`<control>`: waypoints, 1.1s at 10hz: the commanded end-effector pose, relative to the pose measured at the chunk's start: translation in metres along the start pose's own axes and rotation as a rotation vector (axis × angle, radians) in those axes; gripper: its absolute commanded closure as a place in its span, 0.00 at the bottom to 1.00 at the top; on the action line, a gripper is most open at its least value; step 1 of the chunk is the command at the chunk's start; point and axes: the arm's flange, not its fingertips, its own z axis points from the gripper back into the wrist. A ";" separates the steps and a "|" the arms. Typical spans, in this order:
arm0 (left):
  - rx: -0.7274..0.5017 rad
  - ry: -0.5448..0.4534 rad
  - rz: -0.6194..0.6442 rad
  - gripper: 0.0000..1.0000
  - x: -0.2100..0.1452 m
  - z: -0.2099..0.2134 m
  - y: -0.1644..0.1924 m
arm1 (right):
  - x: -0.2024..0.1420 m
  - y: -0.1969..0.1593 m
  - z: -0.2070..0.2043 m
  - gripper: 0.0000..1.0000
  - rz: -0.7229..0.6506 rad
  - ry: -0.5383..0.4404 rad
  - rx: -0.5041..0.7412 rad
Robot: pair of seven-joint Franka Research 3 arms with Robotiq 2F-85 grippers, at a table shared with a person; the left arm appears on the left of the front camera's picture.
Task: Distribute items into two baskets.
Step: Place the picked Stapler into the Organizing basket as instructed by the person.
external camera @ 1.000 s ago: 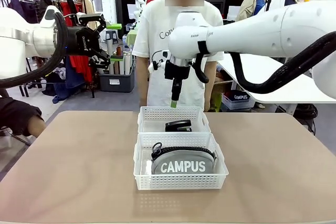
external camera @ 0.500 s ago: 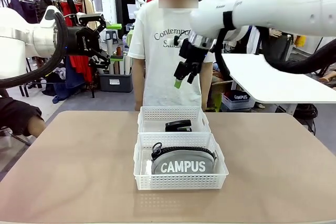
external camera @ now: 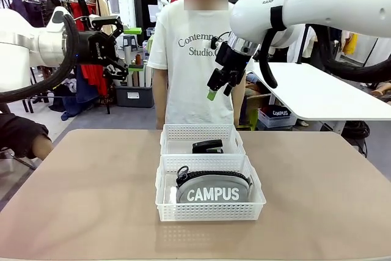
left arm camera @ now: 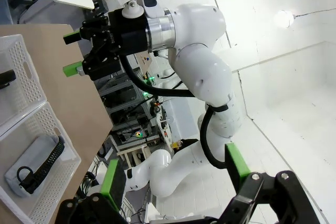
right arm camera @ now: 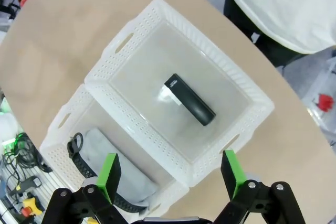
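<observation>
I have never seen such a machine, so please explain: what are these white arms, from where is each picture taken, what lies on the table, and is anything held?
They are two robot arms, each ending in a two-finger gripper. The front view looks across the table at a person on the far side. The other two views come from cameras on the wrists. On the table stand two white baskets side by side: the near basket holds a grey CAMPUS pouch, the far basket a black stapler. The left gripper and the right gripper are both open and hold nothing, raised above the table.
</observation>
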 end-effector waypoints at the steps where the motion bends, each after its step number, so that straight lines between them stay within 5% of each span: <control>1: -0.013 -0.003 0.005 0.00 -0.001 0.000 -0.003 | 0.006 -0.003 0.002 0.00 0.007 0.007 0.003; 4: -0.013 -0.003 0.005 0.00 -0.001 0.000 -0.003 | 0.002 -0.001 -0.004 0.00 0.000 0.003 0.004; 7: -0.013 -0.003 0.005 0.00 -0.001 0.000 -0.003 | -0.012 0.005 0.062 0.00 -0.259 -0.049 0.283; 11: -0.013 -0.003 0.005 0.00 -0.001 0.000 -0.003 | -0.051 -0.014 0.152 0.00 -0.573 -0.182 0.444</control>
